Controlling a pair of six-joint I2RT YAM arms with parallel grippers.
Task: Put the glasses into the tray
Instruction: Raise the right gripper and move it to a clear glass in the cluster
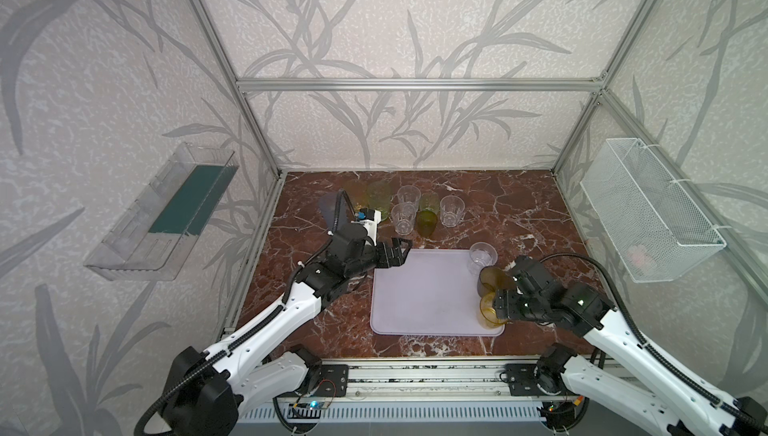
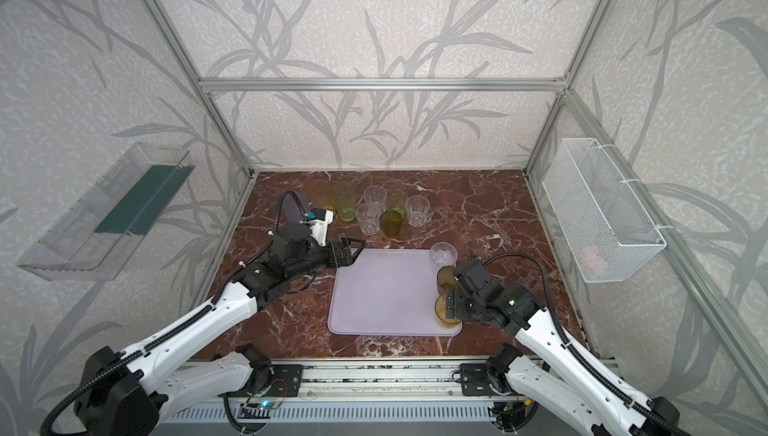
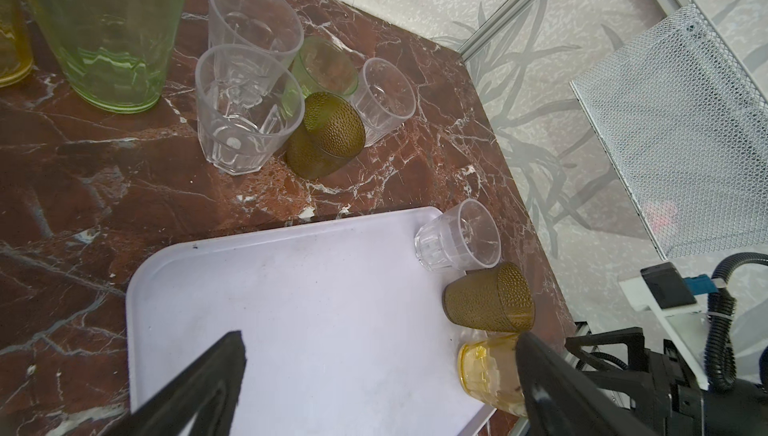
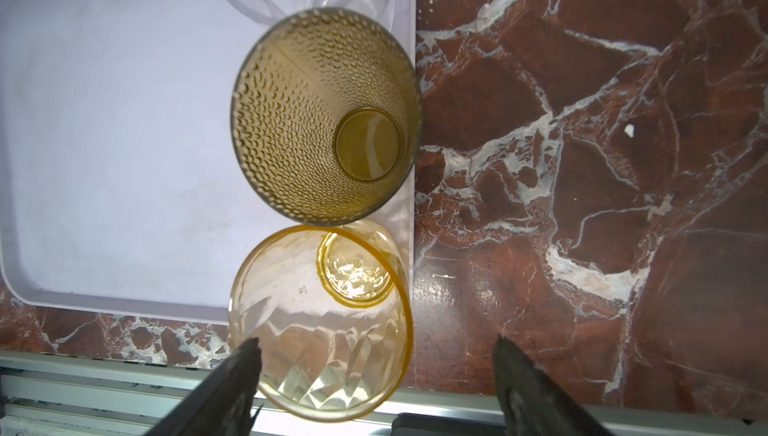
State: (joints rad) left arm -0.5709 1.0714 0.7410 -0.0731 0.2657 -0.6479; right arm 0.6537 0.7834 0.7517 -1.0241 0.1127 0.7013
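The pale lilac tray (image 1: 428, 292) (image 3: 311, 309) lies at the table's front centre. Three glasses stand along its right edge: a clear one (image 1: 482, 257), an olive-brown dotted one (image 1: 492, 282) (image 4: 328, 117) and an amber faceted one (image 1: 487, 309) (image 4: 320, 317). My right gripper (image 1: 496, 309) (image 4: 376, 371) is open over the amber glass; one finger is at its rim, the other stands well apart. My left gripper (image 1: 401, 249) (image 3: 380, 342) is open and holds nothing, at the tray's far left corner. Several more glasses (image 1: 409, 209), clear, green and olive, stand grouped at the back.
A frosted blue-grey glass (image 1: 328, 209) is partly hidden behind the left arm, and an amber one (image 2: 319, 190) stands at the back left. A clear bin (image 1: 166, 213) hangs on the left wall, a white mesh basket (image 1: 648, 209) on the right wall.
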